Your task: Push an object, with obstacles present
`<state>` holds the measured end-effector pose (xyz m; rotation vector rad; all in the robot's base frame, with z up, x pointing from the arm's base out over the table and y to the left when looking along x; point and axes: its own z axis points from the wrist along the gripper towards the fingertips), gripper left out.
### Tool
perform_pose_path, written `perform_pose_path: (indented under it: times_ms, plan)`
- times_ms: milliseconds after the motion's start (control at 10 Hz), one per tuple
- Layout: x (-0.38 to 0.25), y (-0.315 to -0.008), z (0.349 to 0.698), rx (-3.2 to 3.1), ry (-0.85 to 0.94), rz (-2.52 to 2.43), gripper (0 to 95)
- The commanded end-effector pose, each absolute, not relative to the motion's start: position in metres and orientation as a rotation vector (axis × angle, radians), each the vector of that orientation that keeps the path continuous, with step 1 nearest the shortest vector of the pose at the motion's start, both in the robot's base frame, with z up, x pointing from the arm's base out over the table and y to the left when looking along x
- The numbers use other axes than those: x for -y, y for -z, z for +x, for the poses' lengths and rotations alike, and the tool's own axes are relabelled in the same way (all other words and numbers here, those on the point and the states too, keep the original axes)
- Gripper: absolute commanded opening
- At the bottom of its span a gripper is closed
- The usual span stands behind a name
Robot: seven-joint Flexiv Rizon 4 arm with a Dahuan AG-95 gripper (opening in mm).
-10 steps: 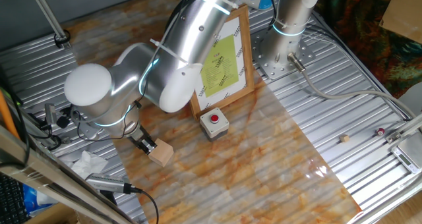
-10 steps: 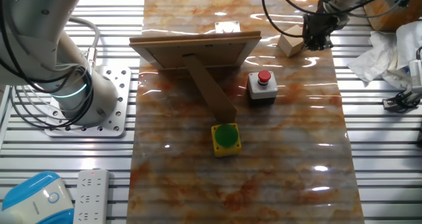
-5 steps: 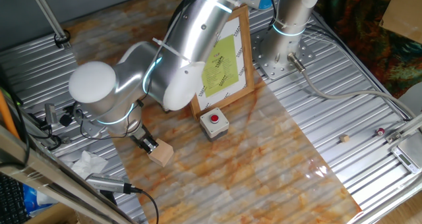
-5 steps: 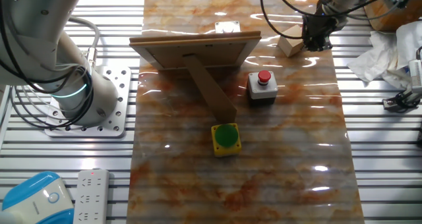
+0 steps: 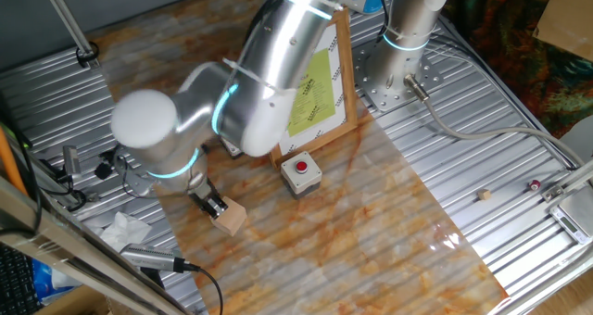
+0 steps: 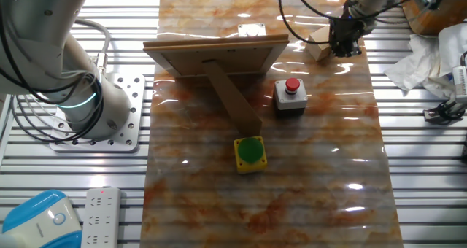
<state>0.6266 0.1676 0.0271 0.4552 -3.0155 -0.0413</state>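
The wooden cube (image 5: 231, 217) sits near the edge of the marbled mat (image 5: 371, 222), with the gripper (image 5: 212, 206) pressed against its side, apparently to shove rather than lift it. The jaws are closed. The grey box with a red button (image 5: 301, 172) and the framed picture (image 5: 315, 88) stand beyond as obstacles.
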Motion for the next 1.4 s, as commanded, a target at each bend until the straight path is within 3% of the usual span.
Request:
perform_pose_path:
  times_ms: [100,1200,1400]
  plan:
    - [-0.171,-0.030,0.629,2.999,0.030,0.458,0.0]
    - [-0.235,-0.027,0.592,3.018,0.050,0.340,0.0]
    - [-0.246,-0.023,0.585,3.014,-0.014,0.350,0.0]
